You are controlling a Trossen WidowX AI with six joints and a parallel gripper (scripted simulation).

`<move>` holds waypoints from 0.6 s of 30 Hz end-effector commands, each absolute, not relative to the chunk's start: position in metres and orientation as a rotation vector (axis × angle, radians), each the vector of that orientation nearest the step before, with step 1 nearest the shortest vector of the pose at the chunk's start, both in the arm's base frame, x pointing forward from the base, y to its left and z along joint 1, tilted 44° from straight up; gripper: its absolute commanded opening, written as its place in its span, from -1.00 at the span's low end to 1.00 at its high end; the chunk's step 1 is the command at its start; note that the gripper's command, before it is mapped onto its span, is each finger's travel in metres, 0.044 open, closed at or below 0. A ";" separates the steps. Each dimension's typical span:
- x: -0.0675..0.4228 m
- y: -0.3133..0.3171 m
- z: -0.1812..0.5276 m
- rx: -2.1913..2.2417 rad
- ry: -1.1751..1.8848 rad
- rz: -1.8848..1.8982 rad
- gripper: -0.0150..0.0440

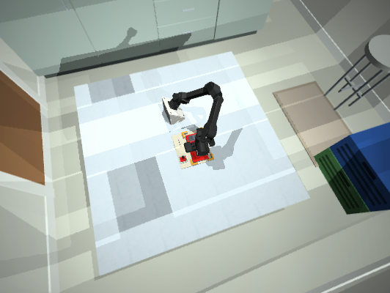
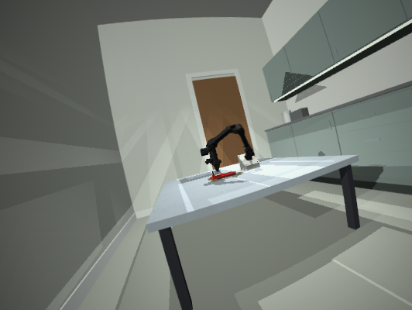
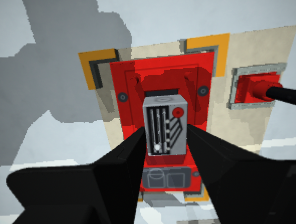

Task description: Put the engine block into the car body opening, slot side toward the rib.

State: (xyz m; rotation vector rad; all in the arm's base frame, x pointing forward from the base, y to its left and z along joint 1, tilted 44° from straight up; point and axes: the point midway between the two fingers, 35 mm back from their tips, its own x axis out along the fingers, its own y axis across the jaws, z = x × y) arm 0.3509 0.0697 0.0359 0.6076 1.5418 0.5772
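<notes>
My gripper (image 3: 165,129) (image 1: 198,148) (image 2: 216,170) is shut on the grey engine block (image 3: 165,125), which has dark slots and a red round mark on its top face. In the wrist view the block sits over the middle of the red car body (image 3: 132,75) (image 1: 190,138) (image 2: 222,175), with a dark strip of the opening (image 3: 161,93) showing just beyond it. The car body lies on a beige board (image 3: 250,135) (image 1: 178,141) with orange corner marks. I cannot tell how deep the block sits in the opening.
A small red part with a black peg (image 3: 257,89) (image 1: 182,159) sits in a grey frame on the board, right of the car body in the wrist view. The arm's white base (image 1: 173,111) (image 2: 248,163) stands behind the board on the table (image 1: 238,176) (image 2: 217,198).
</notes>
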 end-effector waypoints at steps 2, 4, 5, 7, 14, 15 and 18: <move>0.350 0.070 0.035 0.613 1.545 0.578 0.05; 0.350 0.070 0.035 0.613 1.545 0.578 0.05; 0.350 0.070 0.035 0.613 1.545 0.578 0.05; 0.350 0.071 0.034 0.616 1.547 0.575 0.05; 0.350 0.071 0.034 0.618 1.548 0.573 0.05; 0.350 0.071 0.034 0.618 1.548 0.573 0.05; 0.350 0.071 0.034 0.618 1.548 0.573 0.05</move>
